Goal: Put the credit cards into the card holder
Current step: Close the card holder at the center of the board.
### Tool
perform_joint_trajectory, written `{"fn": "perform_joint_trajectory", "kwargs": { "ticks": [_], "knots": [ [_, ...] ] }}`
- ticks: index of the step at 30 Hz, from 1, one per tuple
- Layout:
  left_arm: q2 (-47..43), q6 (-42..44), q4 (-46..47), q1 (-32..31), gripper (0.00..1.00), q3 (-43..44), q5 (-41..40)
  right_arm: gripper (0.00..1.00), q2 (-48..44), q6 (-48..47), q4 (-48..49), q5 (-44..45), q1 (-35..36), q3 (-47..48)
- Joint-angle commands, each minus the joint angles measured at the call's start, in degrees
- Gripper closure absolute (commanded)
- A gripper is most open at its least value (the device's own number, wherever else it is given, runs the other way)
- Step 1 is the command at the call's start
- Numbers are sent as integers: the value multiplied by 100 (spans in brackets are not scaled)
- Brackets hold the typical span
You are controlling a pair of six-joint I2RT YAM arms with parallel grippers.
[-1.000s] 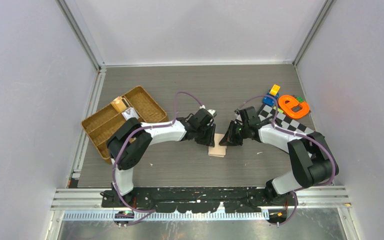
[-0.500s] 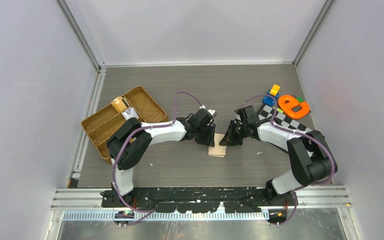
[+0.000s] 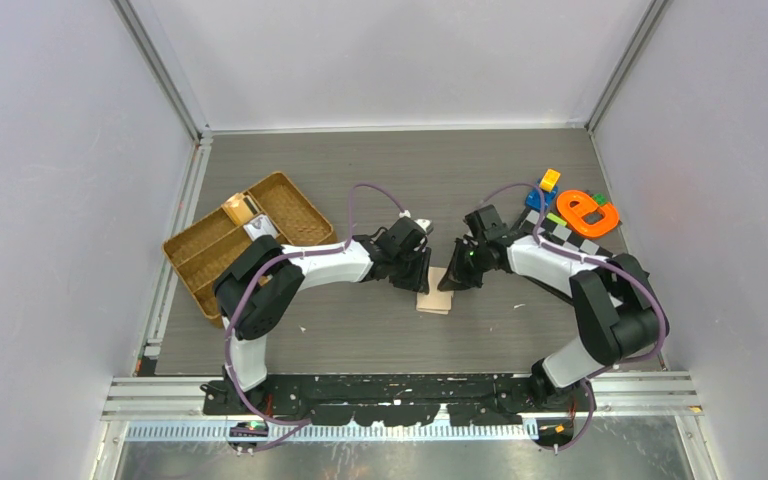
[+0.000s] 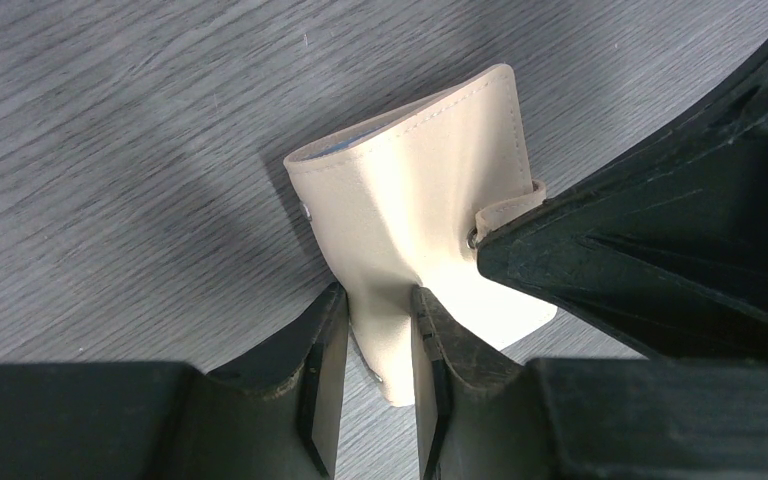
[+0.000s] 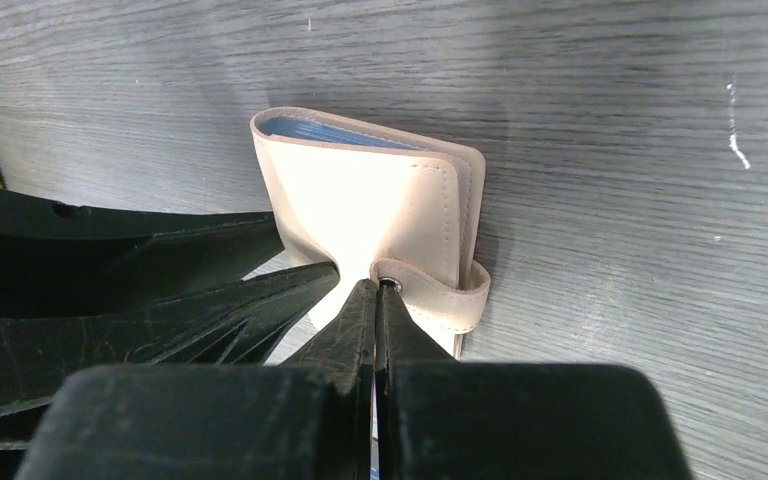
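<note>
the peach-beige card holder (image 3: 436,294) lies folded near the middle of the grey table (image 3: 380,170), a little toward 6 o'clock, with both arms meeting over it. the left tool (image 4: 378,312) comes in from 9 o'clock, its jaws parted a narrow way and pinching a raised fold of the holder's cover between the pads. the right tool (image 5: 375,292) comes from 3 o'clock, jaws fully together, tips touching the snap tab (image 5: 442,298) at its button; i cannot tell whether the tab is nipped between them. the thin edge of a blue card (image 5: 338,131) shows inside the holder's far open edge. a brown wicker tray (image 3: 203,262) sits at 9 o'clock, and an orange toy (image 3: 587,212) on a checkered mat (image 3: 600,252) at 2 o'clock.
</note>
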Motion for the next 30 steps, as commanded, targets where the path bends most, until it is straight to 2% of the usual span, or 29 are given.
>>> {"fn": "perform_joint_trajectory", "kwargs": {
  "ticks": [1, 16, 21, 26, 28, 30],
  "knots": [
    [258, 164, -564, -57, 71, -185, -334, 99, 591, -48, -256, 1468, 204, -141],
    [214, 133, -507, -58, 71, -223, -328, 100, 1117, 286, -381, 1813, 462, 182],
    [56, 103, -432, -55, 71, -290, -377, 100, 824, 239, -359, 1622, 497, 184],
    [-270, 191, -523, -57, 57, -205, -480, 98, -126, 148, -582, 1338, 493, 325],
    [-458, 263, -637, -46, 53, -119, -543, 93, -482, 115, -795, 1310, 493, 480],
    [-657, 321, -753, -48, 48, -68, -638, 83, -814, 104, -1014, 1371, 486, 639]
  ]
}}
